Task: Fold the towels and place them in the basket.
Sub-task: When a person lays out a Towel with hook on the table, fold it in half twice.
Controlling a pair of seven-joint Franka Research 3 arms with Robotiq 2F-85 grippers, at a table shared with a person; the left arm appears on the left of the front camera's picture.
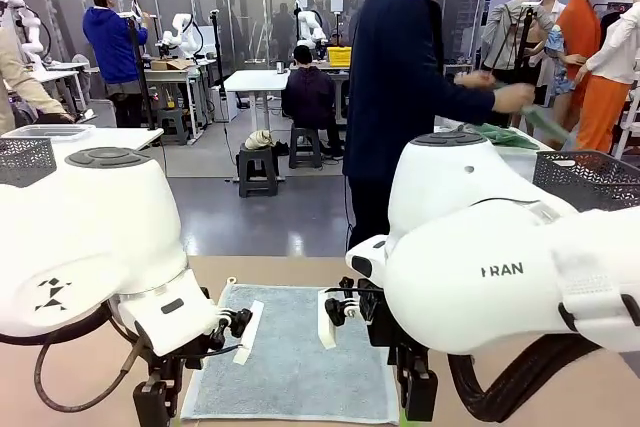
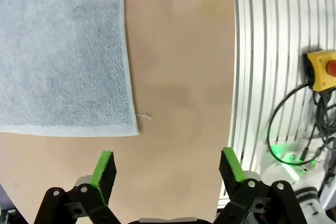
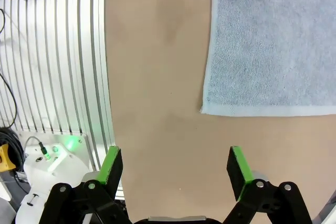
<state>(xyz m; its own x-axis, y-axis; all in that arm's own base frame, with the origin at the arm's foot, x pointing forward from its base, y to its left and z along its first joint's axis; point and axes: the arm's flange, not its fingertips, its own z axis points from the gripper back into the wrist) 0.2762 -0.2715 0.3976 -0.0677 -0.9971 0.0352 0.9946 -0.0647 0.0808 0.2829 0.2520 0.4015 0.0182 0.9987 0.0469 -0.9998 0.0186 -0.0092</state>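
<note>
At 6 o'clock in the front view, the towel [image 1: 290,357] lies flat and unfolded on the table [image 1: 270,272], pale blue-grey, one layer. The left gripper [image 1: 152,405] hangs off its 8 o'clock corner and the right gripper [image 1: 418,395] off its 4 o'clock corner. Both are clear of the cloth.

Handling, as a judgement: terry, so light, limp and not fragile. It will not slip much on rubber pads, but it will sag and drag if lifted by one point. Best hold is a pinch at each near corner, on the hemmed edge, both corners taken together so the fold stays square.

Left wrist view:
- Towel [image 2: 58,51] fills the 10 to 11 o'clock part of the picture.
- Its near corner sits just up from the left pad [image 2: 106,165], at about 11 o'clock from the left gripper [image 2: 169,167].
- Jaws stand fully apart. Nothing is between them but bare table [image 2: 178,93], and nothing is held or touched.
- A loose thread [image 2: 144,115] trails from the hem.

Right wrist view:
- Towel [image 3: 273,40] occupies 1 to 2 o'clock.
- Its near corner lies at about 12 to 1 o'clock from the right gripper [image 3: 176,167], apart from both pads [image 3: 239,167].
- Jaws are spread wide over bare table [image 3: 157,77], holding nothing.
- The fingertips hang above the tabletop.
</note>
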